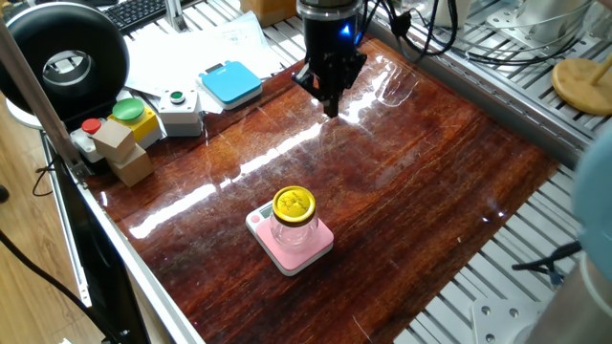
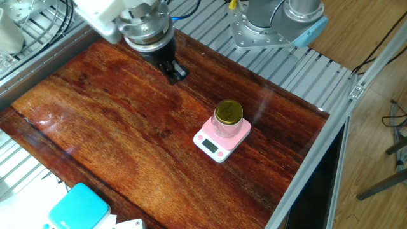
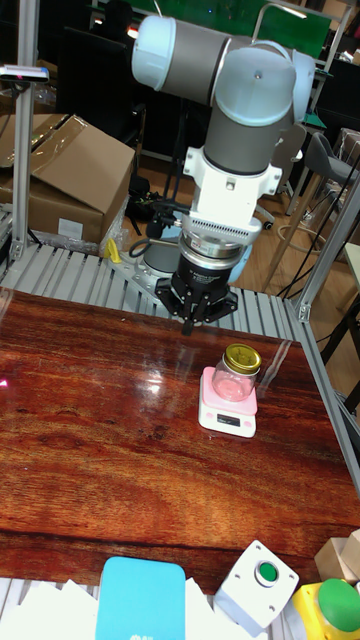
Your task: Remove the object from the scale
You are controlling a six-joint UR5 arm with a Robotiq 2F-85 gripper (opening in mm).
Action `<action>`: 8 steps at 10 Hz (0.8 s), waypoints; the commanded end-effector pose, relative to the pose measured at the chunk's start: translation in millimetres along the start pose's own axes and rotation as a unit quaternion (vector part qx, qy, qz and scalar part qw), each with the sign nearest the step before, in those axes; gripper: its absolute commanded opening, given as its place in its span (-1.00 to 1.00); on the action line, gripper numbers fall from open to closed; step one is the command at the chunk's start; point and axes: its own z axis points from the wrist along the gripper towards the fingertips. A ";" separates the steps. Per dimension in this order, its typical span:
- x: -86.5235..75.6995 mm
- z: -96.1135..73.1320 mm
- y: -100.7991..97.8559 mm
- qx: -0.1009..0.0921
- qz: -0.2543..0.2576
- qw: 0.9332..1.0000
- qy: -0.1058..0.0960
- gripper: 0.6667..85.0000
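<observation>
The object, a small clear glass jar (image 1: 294,218) (image 2: 227,121) (image 3: 240,370) with a gold lid, stands upright on the pink scale (image 1: 287,252) (image 2: 213,145) (image 3: 226,418) near the table's edge. My gripper (image 1: 331,105) (image 2: 176,72) (image 3: 190,318) hangs above the wooden tabletop, well away from the jar, towards the far side in one fixed view. It points down, its fingers are together, and it holds nothing. The jaws read as closed.
A blue scale (image 1: 230,83) (image 2: 76,207) (image 3: 140,600), a white button box (image 1: 178,110), wooden blocks (image 1: 124,153) and papers sit along one table side. A black round device (image 1: 67,57) stands at the corner. Aluminium rails border the wooden top (image 1: 411,172).
</observation>
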 end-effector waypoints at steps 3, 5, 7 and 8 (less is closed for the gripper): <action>15.8 20.5 19.1 -0.033 0.016 0.998 -0.047 -0.99; 14.2 24.6 23.5 -0.055 0.014 0.997 -0.058 -0.99; 15.0 24.6 24.9 -0.056 0.015 0.997 -0.055 -0.99; 14.5 24.1 27.5 -0.061 0.016 0.996 -0.056 -0.99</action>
